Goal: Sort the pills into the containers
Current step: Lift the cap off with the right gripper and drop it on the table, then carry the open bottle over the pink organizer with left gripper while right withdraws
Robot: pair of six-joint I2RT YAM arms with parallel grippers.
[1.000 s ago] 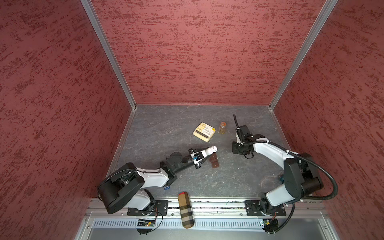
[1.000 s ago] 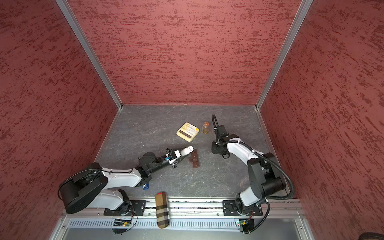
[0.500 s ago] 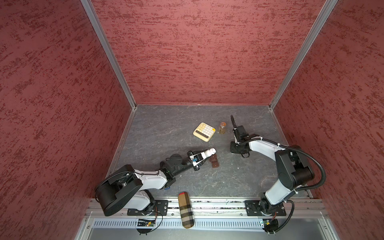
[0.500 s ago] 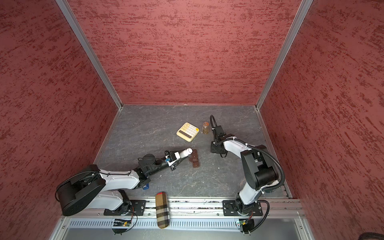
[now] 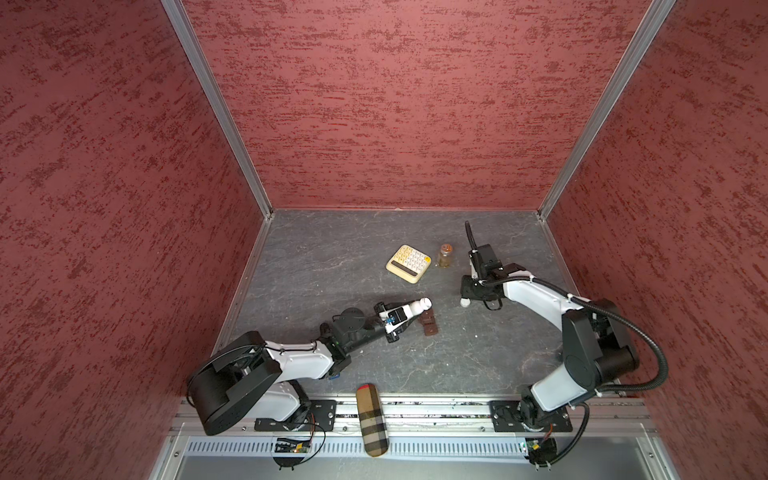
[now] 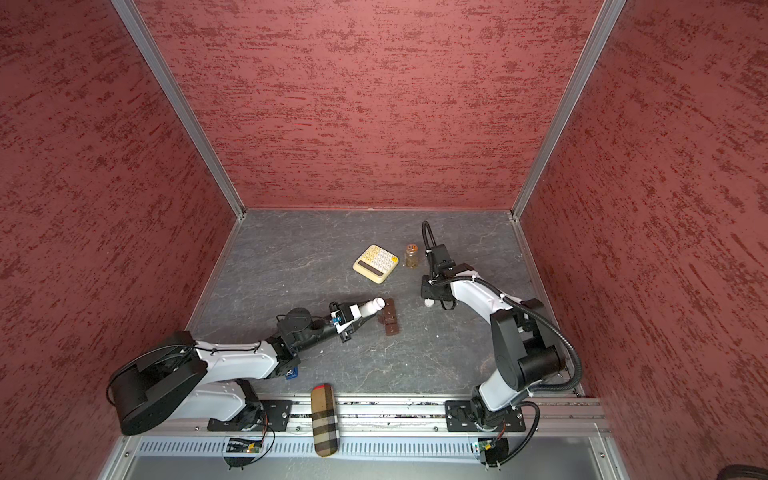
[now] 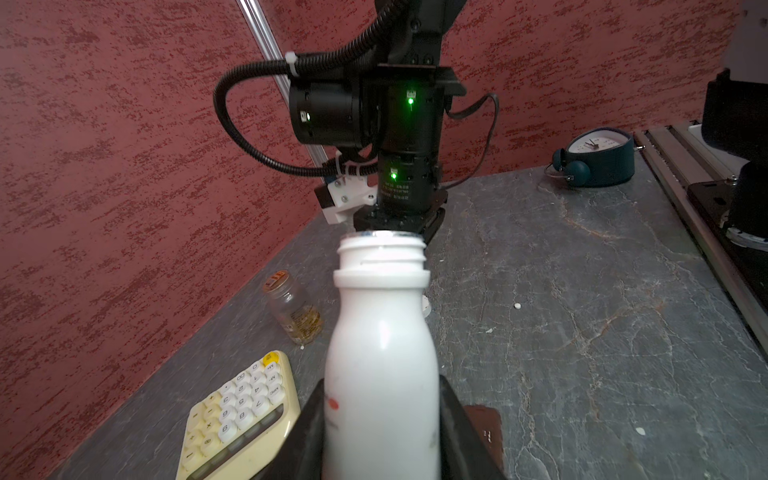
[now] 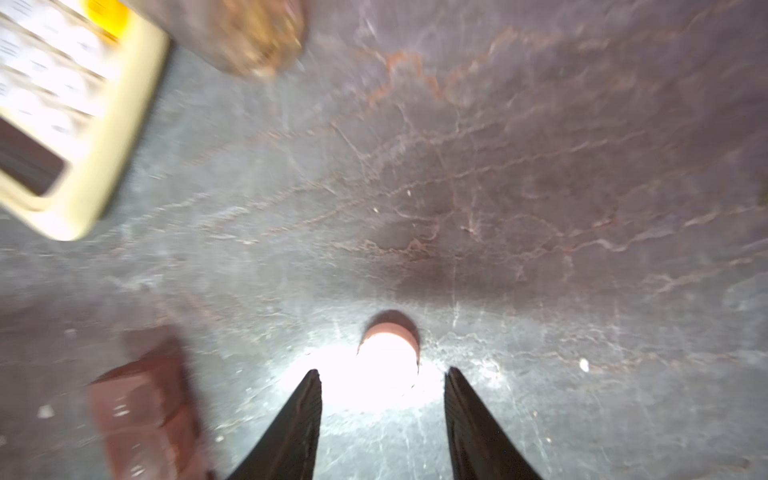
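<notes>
A cream calculator and an amber bottle stand toward the back of the table. A checked case lies across the front rail. The left tool is clenched on an uncapped white bottle, whose mouth is just beside the containers, a flat, glossy dark brown strip mid-table. The right tool is released, its jaws apart either side of a white cap. Tiny white pills lie loose on the table.
</notes>
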